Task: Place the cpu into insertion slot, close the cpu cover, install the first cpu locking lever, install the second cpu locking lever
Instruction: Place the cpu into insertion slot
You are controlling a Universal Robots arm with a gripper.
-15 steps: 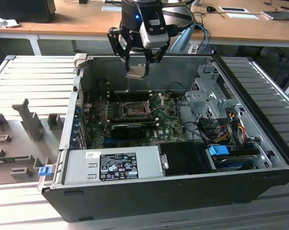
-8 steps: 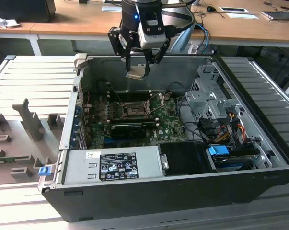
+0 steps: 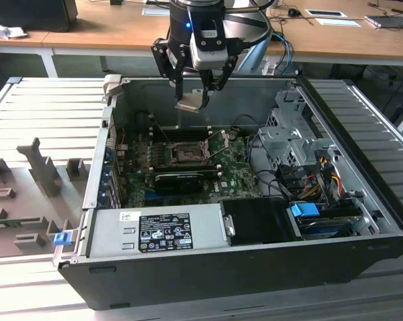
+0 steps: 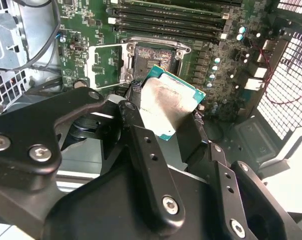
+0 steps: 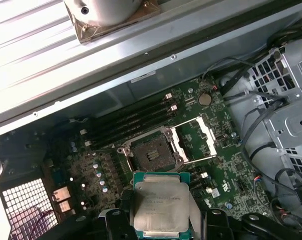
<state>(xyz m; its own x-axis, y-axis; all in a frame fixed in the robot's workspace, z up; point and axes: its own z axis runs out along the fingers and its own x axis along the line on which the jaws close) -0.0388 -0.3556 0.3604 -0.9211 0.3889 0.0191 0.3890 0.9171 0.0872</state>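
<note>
In the exterior view, the black gripper (image 3: pixel 196 93) hangs over the open dark metal computer case (image 3: pixel 188 274). Its jaws are clamped on the small, flat, pale tan-silver square cpu (image 3: pixel 190 103). The square black silver-rimmed insertion slot (image 3: pixel 185 152) lies well below them.

In the second wrist view, the cpu (image 4: pixel 168 102) sits tilted between the jaws, with the insertion slot (image 4: pixel 153 60) just beyond. The thin silver-grey frame-shaped cpu cover (image 4: pixel 124 65) is swung open beside it.

In the first wrist view, the cpu (image 5: pixel 161 205) is gripped by its edges, apart from the insertion slot (image 5: pixel 151 152) and the cpu cover (image 5: pixel 209 134).
</note>
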